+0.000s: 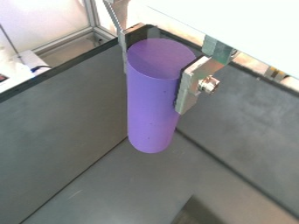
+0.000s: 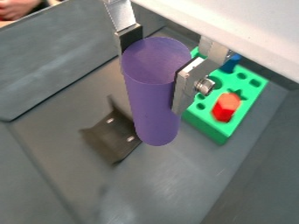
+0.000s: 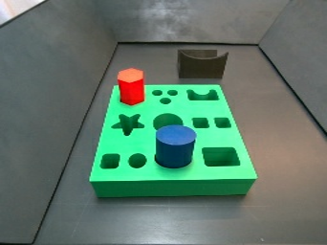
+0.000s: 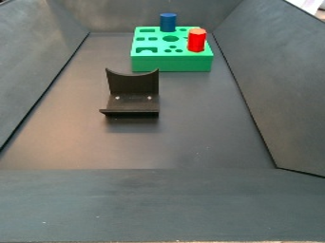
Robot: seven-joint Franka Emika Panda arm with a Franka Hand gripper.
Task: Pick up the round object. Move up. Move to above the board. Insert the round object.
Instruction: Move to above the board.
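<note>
The board [image 3: 153, 158] is seen on the worktop [image 4: 140, 152], its large round hole unfilled. The round object [image 2: 155, 87] is pinched by the jaws of the gripper [image 2: 155, 52], lifted clear, beside the board; transfer and insertion remain.

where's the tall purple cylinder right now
The tall matte purple cylinder is clamped upright in the pincer, showing only in both wrist views; it hangs off the floor above the dark fixture, beside the bright-green board, not over it.
</note>
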